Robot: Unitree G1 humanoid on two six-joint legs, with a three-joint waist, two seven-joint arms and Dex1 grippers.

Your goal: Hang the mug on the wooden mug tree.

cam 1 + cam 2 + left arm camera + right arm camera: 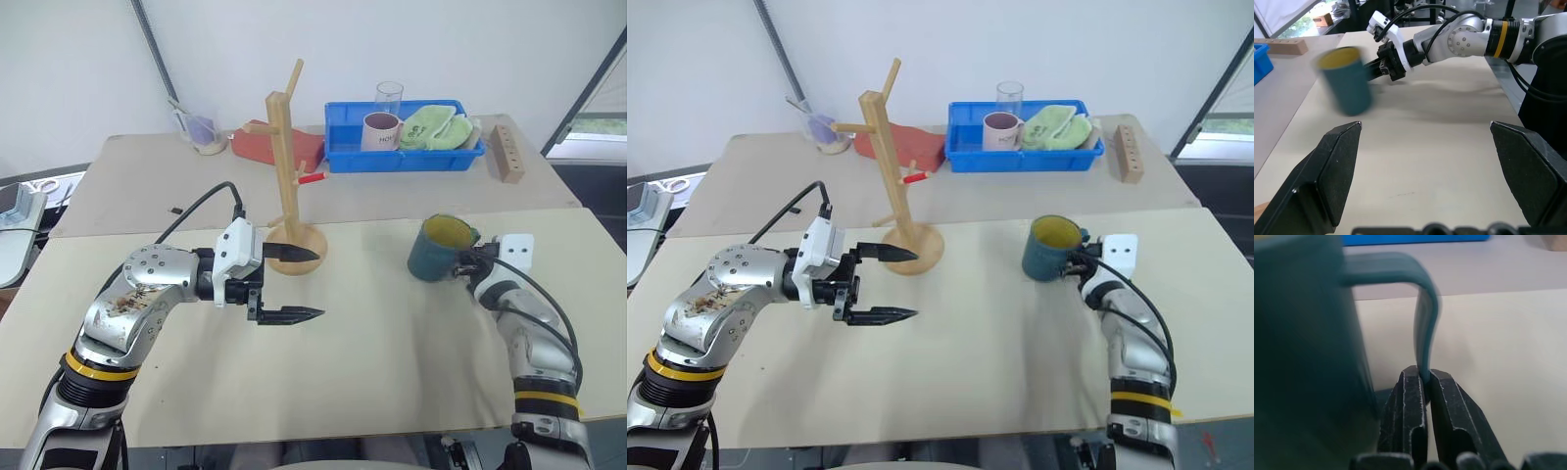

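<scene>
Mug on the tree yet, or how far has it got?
Not yet. Done: the right end effector is shut on the mug by its handle. In hand: lifting it off the table. Left: carrying it to the tree and hooking it on a peg.

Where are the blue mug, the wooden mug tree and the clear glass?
mug (431,257), left eye view, on its outer wall.
wooden mug tree (286,157), left eye view, on the upright post.
clear glass (389,98), left eye view, on its side, inside the tray.

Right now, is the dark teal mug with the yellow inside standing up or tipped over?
Standing up. The dark teal mug has its yellow opening facing up on the table.
</scene>
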